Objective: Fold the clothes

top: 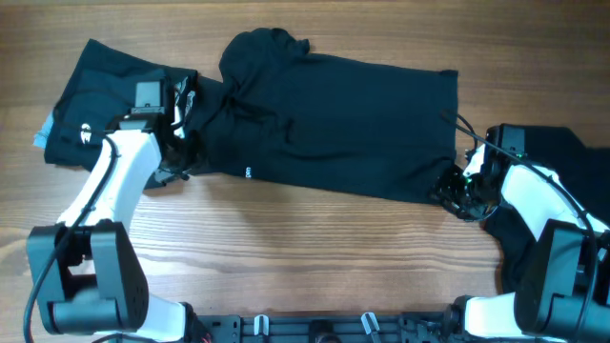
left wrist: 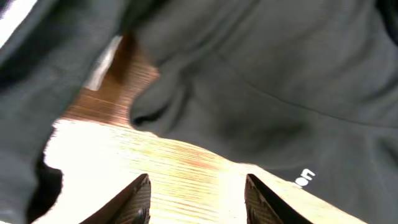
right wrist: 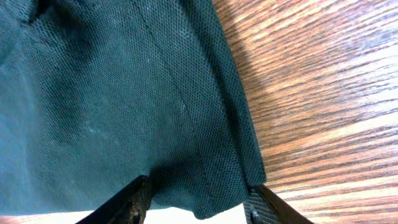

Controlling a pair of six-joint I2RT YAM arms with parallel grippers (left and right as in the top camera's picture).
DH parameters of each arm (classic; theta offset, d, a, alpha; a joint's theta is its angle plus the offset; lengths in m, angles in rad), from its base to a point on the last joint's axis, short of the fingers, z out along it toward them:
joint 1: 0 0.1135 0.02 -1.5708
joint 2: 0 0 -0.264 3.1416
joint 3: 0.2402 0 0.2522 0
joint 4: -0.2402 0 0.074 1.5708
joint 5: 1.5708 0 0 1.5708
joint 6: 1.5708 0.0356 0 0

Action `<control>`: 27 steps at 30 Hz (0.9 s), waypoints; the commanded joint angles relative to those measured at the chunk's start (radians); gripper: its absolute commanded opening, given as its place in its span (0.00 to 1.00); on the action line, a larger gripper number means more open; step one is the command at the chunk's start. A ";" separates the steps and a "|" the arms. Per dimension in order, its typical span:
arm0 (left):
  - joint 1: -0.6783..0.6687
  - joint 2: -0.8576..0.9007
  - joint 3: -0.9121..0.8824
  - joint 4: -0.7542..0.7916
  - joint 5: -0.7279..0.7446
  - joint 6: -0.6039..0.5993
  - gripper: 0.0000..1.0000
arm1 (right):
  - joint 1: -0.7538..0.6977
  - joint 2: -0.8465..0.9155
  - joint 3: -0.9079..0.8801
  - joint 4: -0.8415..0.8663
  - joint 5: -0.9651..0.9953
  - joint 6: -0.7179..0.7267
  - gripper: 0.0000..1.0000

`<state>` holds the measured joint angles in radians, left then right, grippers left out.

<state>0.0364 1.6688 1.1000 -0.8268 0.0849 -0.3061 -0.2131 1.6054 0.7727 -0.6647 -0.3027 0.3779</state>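
A large black garment point(top: 353, 119) lies folded across the middle of the table, with a small white print point(top: 248, 172) near its front edge. My left gripper point(top: 176, 152) is at its left end. In the left wrist view that gripper point(left wrist: 198, 180) is open over bare wood, and the garment point(left wrist: 267, 74) lies just beyond its fingertips. My right gripper point(top: 456, 191) is at the garment's front right corner. In the right wrist view its jaws point(right wrist: 200, 186) stand open, and the cloth corner point(right wrist: 205, 193) lies between the fingers.
A second black garment point(top: 105, 105) with a small white logo lies at the far left, with something light blue point(top: 40, 138) at its edge. A third black garment point(top: 562, 152) lies at the right edge under the right arm. Wooden table point(top: 315, 257) runs along the front.
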 commanded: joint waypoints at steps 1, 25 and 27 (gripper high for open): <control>0.040 0.021 -0.029 0.008 0.026 -0.016 0.52 | 0.002 0.029 -0.054 0.062 0.011 0.034 0.34; 0.052 0.082 -0.246 0.262 -0.005 -0.128 0.04 | -0.116 0.029 -0.009 -0.134 0.126 0.074 0.11; 0.061 0.040 -0.238 0.161 -0.029 -0.128 0.04 | -0.135 0.027 -0.004 -0.182 0.127 0.060 0.10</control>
<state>0.0814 1.7248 0.9012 -0.5442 0.1093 -0.4175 -0.3172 1.6062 0.7593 -0.8062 -0.2611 0.4446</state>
